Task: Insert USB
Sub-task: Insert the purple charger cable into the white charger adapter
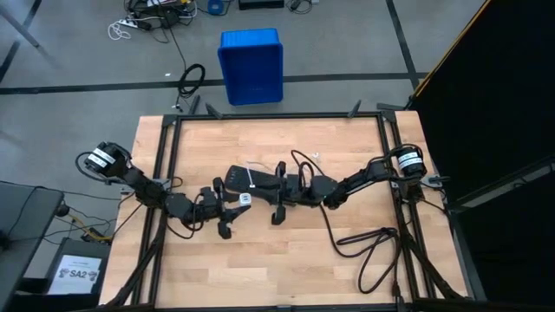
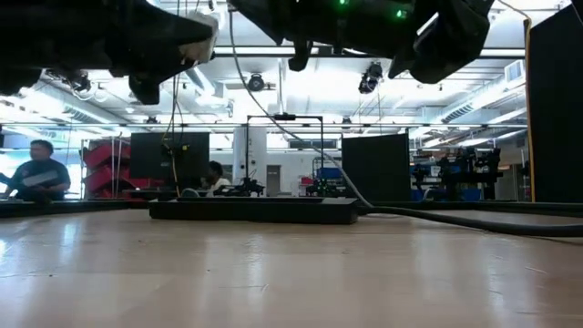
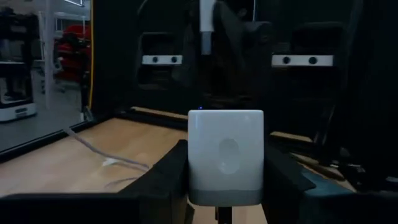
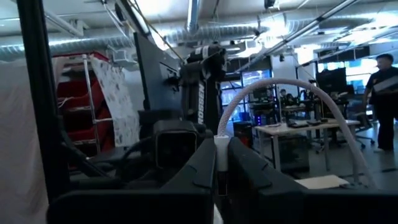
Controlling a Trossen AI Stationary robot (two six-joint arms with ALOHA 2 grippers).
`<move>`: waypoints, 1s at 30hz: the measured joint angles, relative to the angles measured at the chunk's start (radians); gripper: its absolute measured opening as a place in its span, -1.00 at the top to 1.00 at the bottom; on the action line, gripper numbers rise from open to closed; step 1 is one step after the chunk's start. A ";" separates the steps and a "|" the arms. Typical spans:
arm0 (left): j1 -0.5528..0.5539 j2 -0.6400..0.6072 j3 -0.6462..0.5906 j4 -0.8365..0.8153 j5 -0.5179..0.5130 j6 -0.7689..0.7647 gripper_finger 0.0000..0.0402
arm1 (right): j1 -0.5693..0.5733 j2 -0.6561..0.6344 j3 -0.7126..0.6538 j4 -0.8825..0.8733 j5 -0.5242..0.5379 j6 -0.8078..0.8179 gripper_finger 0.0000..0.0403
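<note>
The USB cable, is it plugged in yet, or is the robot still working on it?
Not yet, it looks like. Done: the left gripper holds a white charger block, and the right gripper is shut on the white cable near its plug end. In hand: both are raised over the black power strip. Left: pushing the plug into the block.

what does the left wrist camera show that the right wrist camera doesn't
Only the left wrist view shows a white charger block clamped between the left gripper fingers, above the wooden table. Only the right wrist view shows the right gripper shut on the thin white USB cable, which arches away, and a person in the background. Both show the opposite arm ahead.
</note>
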 joint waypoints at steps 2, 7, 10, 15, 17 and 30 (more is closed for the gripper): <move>0.006 0.000 0.008 0.000 0.019 0.000 0.37 | 0.000 0.000 0.000 -0.011 0.001 0.004 1.00; 0.023 0.003 0.025 -0.007 0.035 0.000 0.37 | 0.007 0.000 -0.001 -0.025 0.001 0.009 1.00; 0.038 0.017 0.038 0.007 0.074 0.000 0.37 | 0.010 0.000 -0.001 -0.030 -0.002 0.015 1.00; 0.062 0.100 0.041 0.087 0.129 0.025 0.37 | 0.024 0.000 -0.001 -0.013 -0.007 -0.010 1.00; 0.069 0.150 0.036 0.152 0.154 0.027 0.37 | 0.028 0.001 -0.001 -0.005 -0.014 -0.015 1.00; 0.116 0.293 0.126 0.189 0.266 0.088 0.37 | 0.039 0.002 -0.003 -0.086 -0.028 -0.027 1.00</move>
